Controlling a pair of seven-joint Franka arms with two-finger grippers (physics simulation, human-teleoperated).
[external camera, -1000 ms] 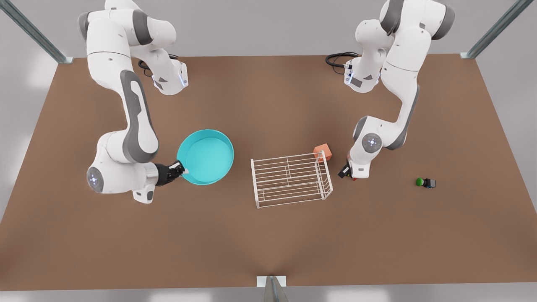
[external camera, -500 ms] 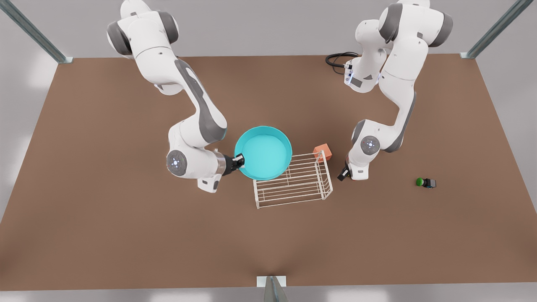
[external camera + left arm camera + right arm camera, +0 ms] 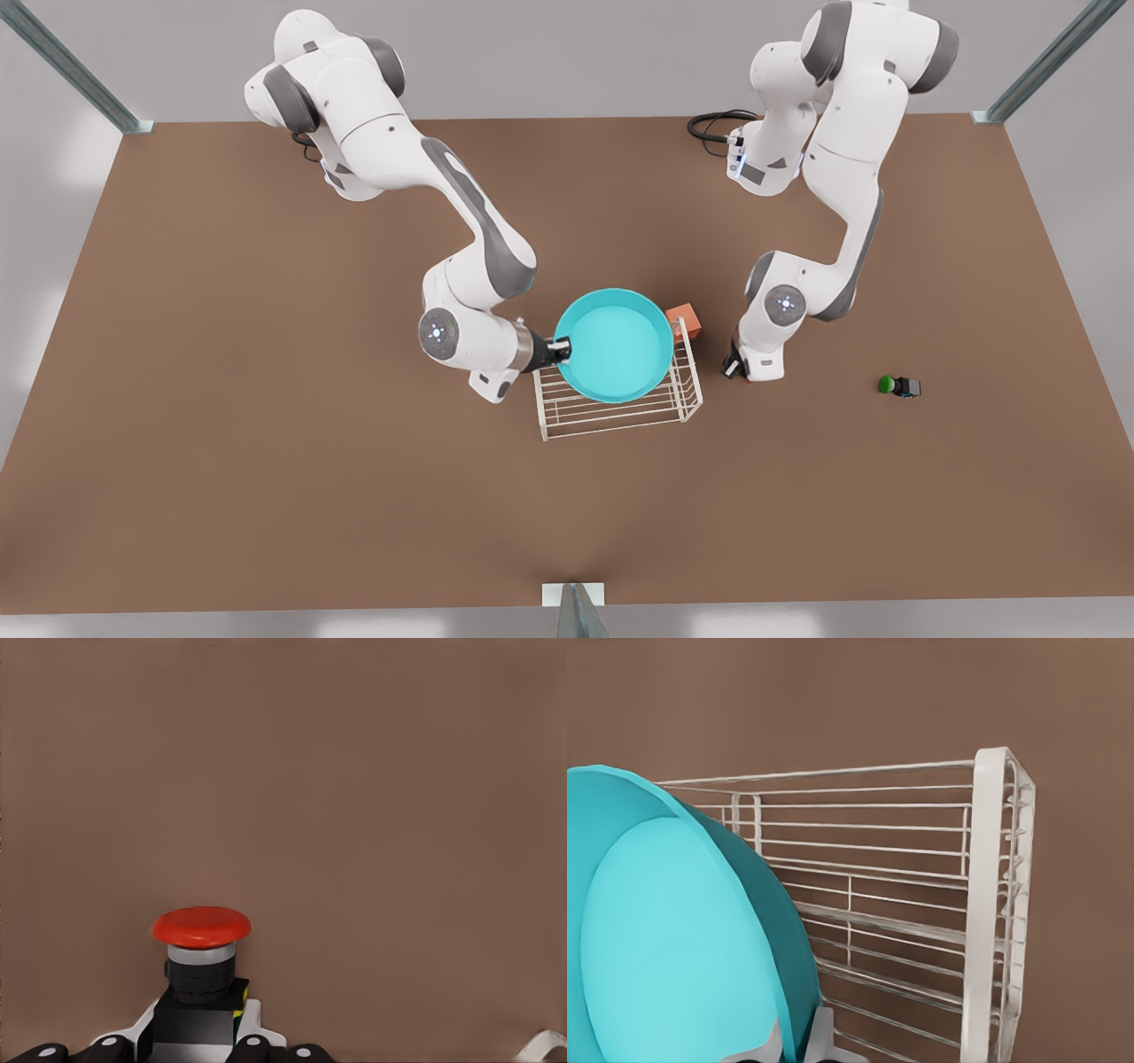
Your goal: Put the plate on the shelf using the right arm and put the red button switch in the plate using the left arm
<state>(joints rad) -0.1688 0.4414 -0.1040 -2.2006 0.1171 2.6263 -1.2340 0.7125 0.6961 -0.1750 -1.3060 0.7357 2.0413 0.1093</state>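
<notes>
Brown table (image 3: 266, 461): plate (image 3: 616, 346) carried from open tabletop to above shelf (image 3: 620, 412), clamped in right gripper (image 3: 560, 351); lowering next. Left gripper (image 3: 733, 365) pinching red button switch (image 3: 200, 966), waiting.

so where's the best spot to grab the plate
Take the plate by its raised rim, from the side: it is too wide to span. The right tool pinches it so over the shelf; the left tool holds the red switch nearby.

Looks like a simulated robot lab bench. Plain brown tabletop (image 3: 266, 461), grey walls, metal frame struts (image 3: 71, 66) in the upper corners.
</notes>
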